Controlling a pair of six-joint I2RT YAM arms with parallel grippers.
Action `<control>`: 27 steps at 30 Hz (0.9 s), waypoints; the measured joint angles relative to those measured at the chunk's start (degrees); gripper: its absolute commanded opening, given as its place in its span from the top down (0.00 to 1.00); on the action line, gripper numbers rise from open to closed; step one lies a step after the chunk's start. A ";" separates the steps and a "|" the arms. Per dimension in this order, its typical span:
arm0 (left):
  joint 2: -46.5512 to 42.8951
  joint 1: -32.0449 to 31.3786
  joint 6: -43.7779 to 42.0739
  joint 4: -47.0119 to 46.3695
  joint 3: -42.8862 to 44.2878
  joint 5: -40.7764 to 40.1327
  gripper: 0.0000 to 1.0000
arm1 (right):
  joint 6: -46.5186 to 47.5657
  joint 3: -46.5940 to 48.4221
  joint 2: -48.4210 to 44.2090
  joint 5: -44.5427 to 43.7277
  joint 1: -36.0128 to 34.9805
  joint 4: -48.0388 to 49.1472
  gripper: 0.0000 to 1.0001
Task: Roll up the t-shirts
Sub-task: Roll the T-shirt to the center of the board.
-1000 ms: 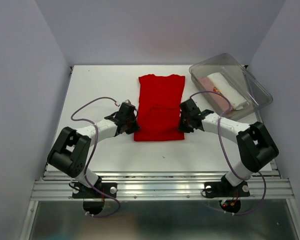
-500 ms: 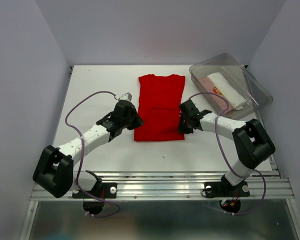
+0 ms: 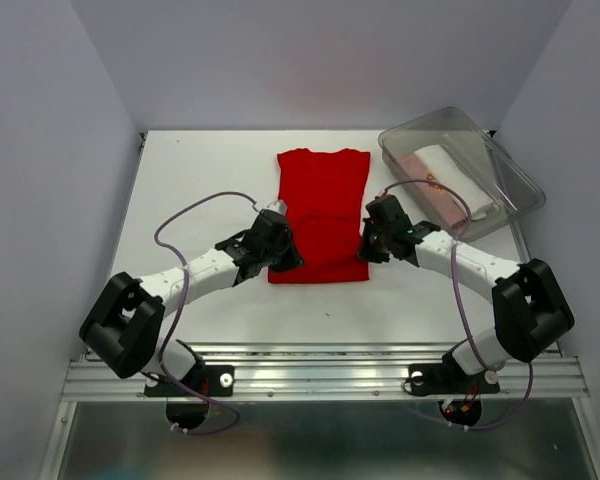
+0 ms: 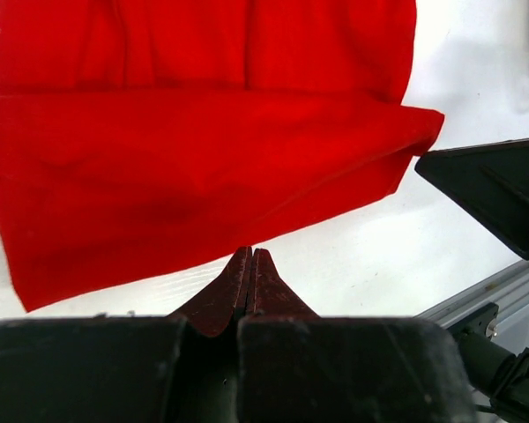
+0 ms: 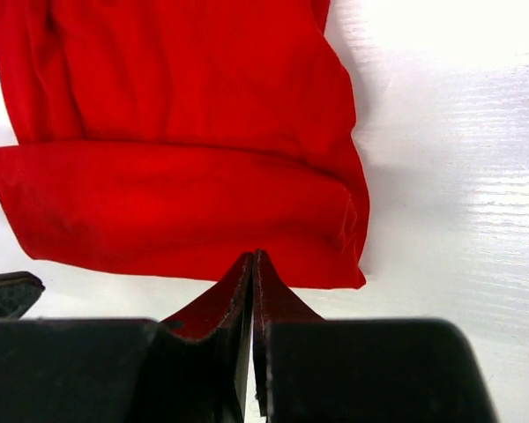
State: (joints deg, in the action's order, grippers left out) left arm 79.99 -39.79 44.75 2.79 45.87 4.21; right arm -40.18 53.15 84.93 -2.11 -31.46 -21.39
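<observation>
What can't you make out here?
Wrist views: whether left tool or right tool pinches the bright red cloth t-shirt; tips cover its hem.
Top view: print on pale rolled shirts in the clear plastic bin; too small.
Top view: both tools' tips; wrists cover them.

Free table (image 3: pixel 190 190) left, bin (image 3: pixel 520 178) far right

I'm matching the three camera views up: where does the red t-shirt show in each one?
Top external: the red t-shirt lies flat at the middle of the white table.
Left wrist: it fills the upper picture, folded edge lowest.
Right wrist: it fills the upper left, folded edge lowest.
Shared landmark: the white table beside that folded edge.
</observation>
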 measured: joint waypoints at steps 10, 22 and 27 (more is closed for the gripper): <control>1.81 -2.54 2.40 -0.63 1.38 -3.39 0.91 | 1.14 2.32 7.10 -3.37 0.00 0.02 0.92; 1.70 -3.56 3.08 -1.18 1.44 -9.64 0.87 | 2.01 2.89 8.70 -2.91 0.02 0.04 0.91; 2.82 -3.61 3.19 0.11 1.57 -11.41 0.81 | 0.94 2.89 6.80 1.88 -0.17 2.75 0.88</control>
State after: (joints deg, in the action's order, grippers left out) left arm 82.81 -43.40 47.94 2.90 47.44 -7.20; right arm -39.24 56.03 91.72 -0.23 -31.64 -18.63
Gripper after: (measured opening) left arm 0.163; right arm 0.114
